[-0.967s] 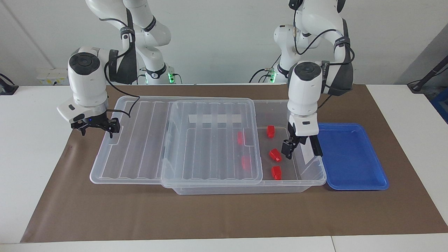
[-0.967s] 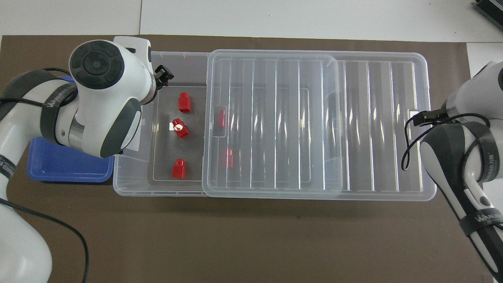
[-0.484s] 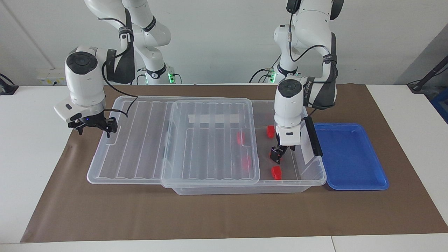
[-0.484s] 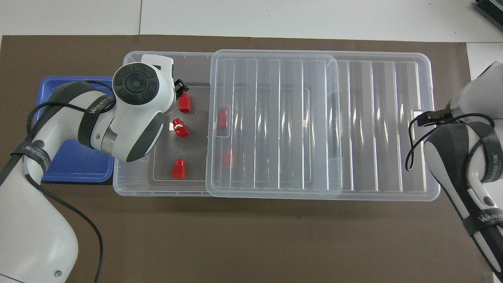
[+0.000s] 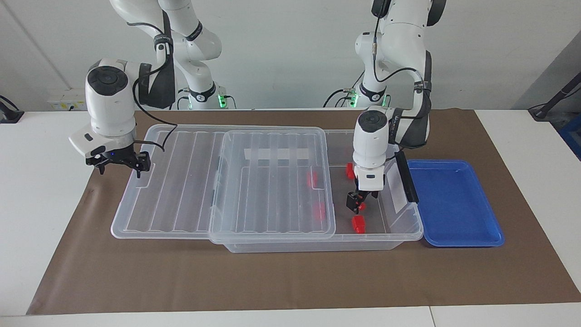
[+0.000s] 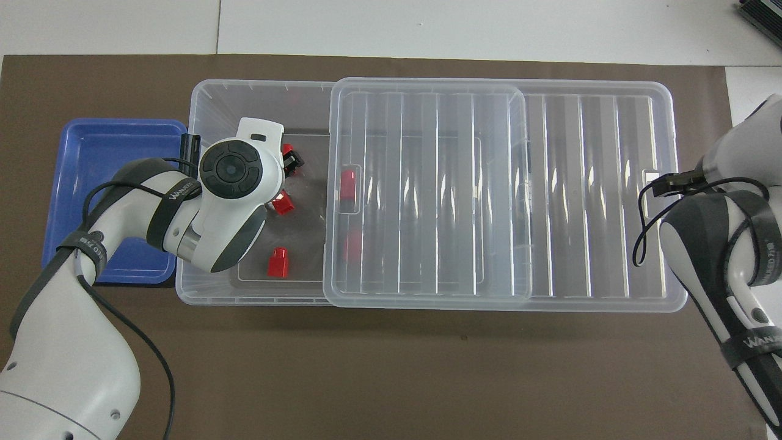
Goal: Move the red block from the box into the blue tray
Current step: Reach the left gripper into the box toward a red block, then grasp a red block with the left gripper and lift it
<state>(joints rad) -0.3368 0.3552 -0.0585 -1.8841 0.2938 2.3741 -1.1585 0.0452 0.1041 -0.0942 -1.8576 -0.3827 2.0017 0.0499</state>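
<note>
The clear box (image 5: 317, 245) (image 6: 208, 292) stands with its ribbed lid (image 5: 181, 181) (image 6: 580, 183) slid toward the right arm's end, so the end by the blue tray (image 5: 454, 204) (image 6: 98, 183) is uncovered. Three red blocks lie in the uncovered part. My left gripper (image 5: 357, 205) (image 6: 292, 157) is low inside the box, open, its fingers on either side of the middle red block (image 5: 361, 206) (image 6: 283, 205); I cannot tell whether they touch it. My right gripper (image 5: 120, 164) (image 6: 666, 181) is open at the lid's end notch. The tray holds nothing.
Another red block (image 5: 358, 224) lies farther from the robots and one (image 5: 349, 169) (image 6: 279, 261) nearer. Two more (image 5: 312, 178) (image 5: 320, 211) show through the lid. A black clip handle (image 5: 406, 177) stands at the box end beside the tray. A brown mat (image 5: 290, 281) covers the table.
My left gripper came away from the box's tray end and dropped down to the middle red block. The lid slid a little toward the right arm's end, along with my right gripper.
</note>
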